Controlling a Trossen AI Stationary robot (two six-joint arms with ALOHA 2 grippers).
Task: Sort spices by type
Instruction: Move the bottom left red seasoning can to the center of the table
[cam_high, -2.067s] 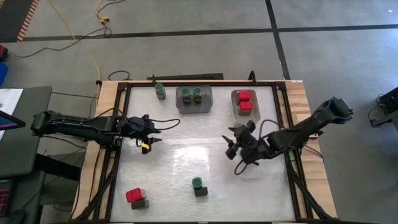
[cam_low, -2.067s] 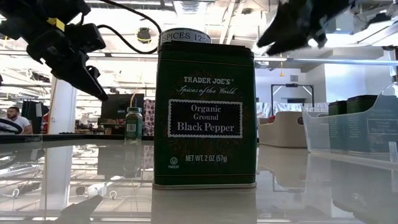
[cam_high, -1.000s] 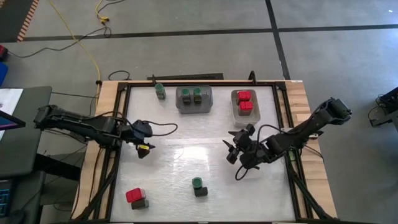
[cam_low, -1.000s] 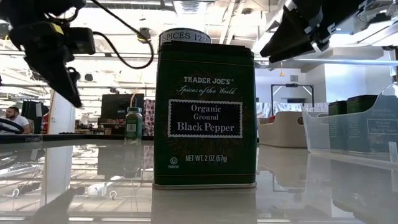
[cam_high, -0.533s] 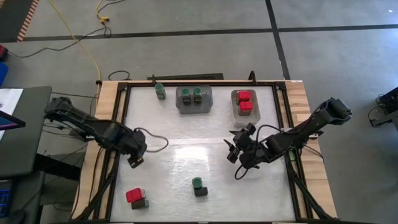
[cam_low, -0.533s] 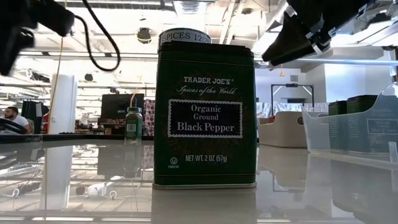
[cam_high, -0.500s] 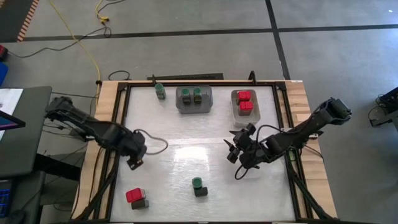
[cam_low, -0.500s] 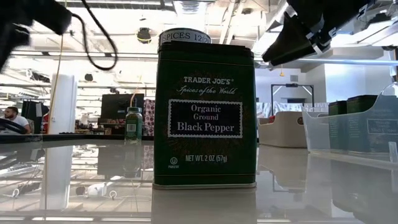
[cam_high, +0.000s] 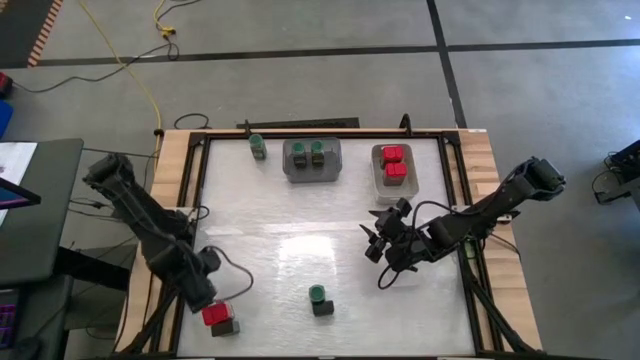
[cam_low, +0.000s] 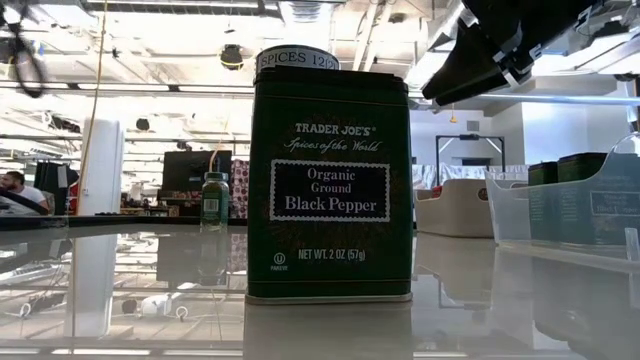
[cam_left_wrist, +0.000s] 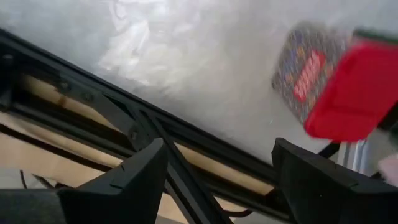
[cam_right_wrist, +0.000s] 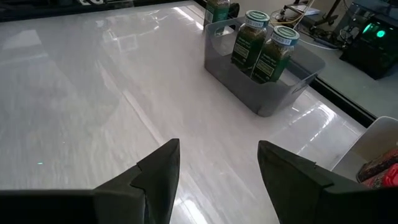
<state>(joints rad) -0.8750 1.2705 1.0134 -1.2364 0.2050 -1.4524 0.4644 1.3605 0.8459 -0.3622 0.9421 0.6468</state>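
My left gripper (cam_high: 206, 299) is open and hangs over the table's near left corner, just left of a red-topped box (cam_high: 216, 314) with a dark block (cam_high: 228, 327) beside it. The left wrist view shows the red top (cam_left_wrist: 354, 93) ahead of the open fingers (cam_left_wrist: 217, 186). My right gripper (cam_high: 376, 241) is open and raised right of centre, touching nothing (cam_right_wrist: 214, 180). A green-lidded jar (cam_high: 317, 294) stands behind a black pepper tin (cam_low: 330, 185) near the near edge. One green-lidded jar (cam_high: 257, 146) stands alone at the far edge.
A grey tray (cam_high: 331, 160) at the far edge holds two green-lidded jars (cam_right_wrist: 262, 46). A clear tray (cam_high: 379, 172) right of it holds two red-topped boxes (cam_high: 394, 162). A black frame rail (cam_left_wrist: 155, 130) runs along the table's left edge, under my left gripper.
My left arm has swung from the table's left middle toward the near edge and turned, so that its gripper now hangs by the red-topped box at the near left corner and has left the low view. The spices have stayed where they were.
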